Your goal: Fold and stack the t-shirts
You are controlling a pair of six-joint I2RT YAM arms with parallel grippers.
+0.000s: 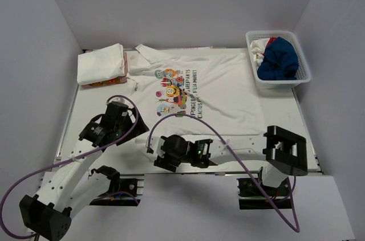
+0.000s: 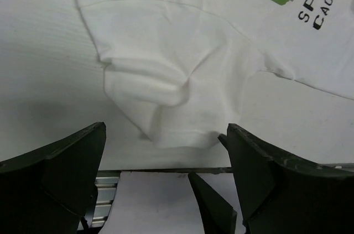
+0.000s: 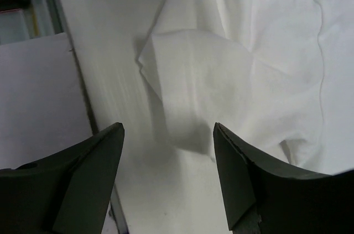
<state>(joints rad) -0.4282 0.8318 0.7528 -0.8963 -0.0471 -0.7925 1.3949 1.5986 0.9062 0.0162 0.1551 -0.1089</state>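
Observation:
A white t-shirt (image 1: 228, 90) with a colourful cartoon print lies spread across the table, collar toward the far left. A folded white shirt (image 1: 101, 63) sits at the far left corner. My left gripper (image 1: 114, 120) is open and empty above the shirt's near-left sleeve (image 2: 166, 95); in the left wrist view the gripper (image 2: 166, 154) hovers by the sleeve hem near the table's front edge. My right gripper (image 1: 162, 154) is open and empty, reaching left along the front edge. In the right wrist view the gripper (image 3: 168, 134) frames a folded-over corner of the shirt (image 3: 188, 79).
A white basket (image 1: 278, 84) at the far right holds a crumpled blue garment (image 1: 278, 58) and some white and red cloth. Something orange (image 1: 102, 83) shows under the folded shirt. White walls enclose the table on three sides. A metal rail (image 2: 102, 198) runs along the table edge.

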